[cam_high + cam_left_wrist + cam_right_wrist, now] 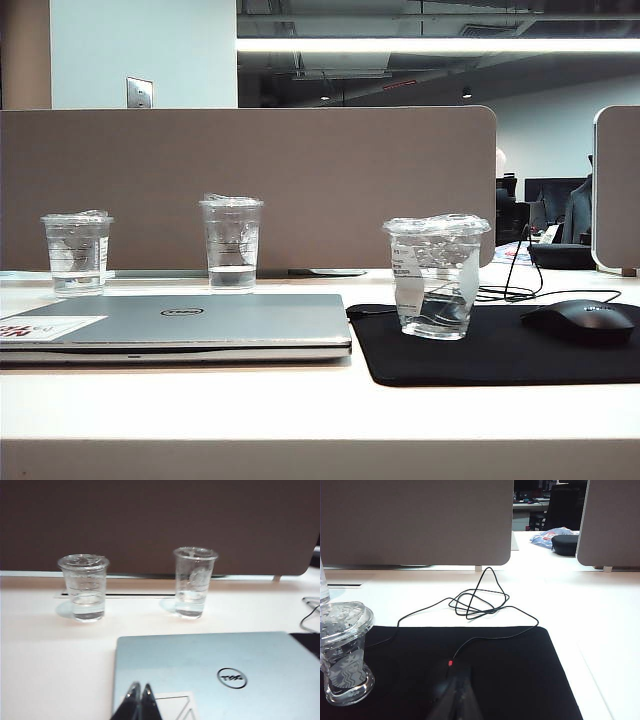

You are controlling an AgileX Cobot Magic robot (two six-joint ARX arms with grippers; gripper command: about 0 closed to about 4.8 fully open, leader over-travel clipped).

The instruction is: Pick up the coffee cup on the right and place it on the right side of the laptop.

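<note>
Hands first: your left hand [140,700] is squeezed shut with nothing in it, its two dark tips pressed together just above the near corner of the laptop [210,672]. Your right hand [456,695] is shut too and holds nothing; it looks blurry and hangs low over the black mouse mat [520,675], with the dark mouse [442,680] and its little red light just past the tips. You cannot see either hand from the outside camera. Look to the side of your right hand and you find the coffee cup [344,652], standing upright on the mat, near the hand but not touching it. From the outside camera you see the coffee cup [436,276] on the mat just beside the laptop [190,325], with a white label on its side, a crinkly clear top and a little water inside. The laptop is closed and lies flat on the white surface [300,410]. Well ahead of your left hand, past the laptop, stand two other clear cups, a short cup [84,587] and a taller cup [194,581], both upright, well apart from each other, with some water in them. Ahead of your right hand a thin black cable [475,602] lies in loops on the surface.
</note>
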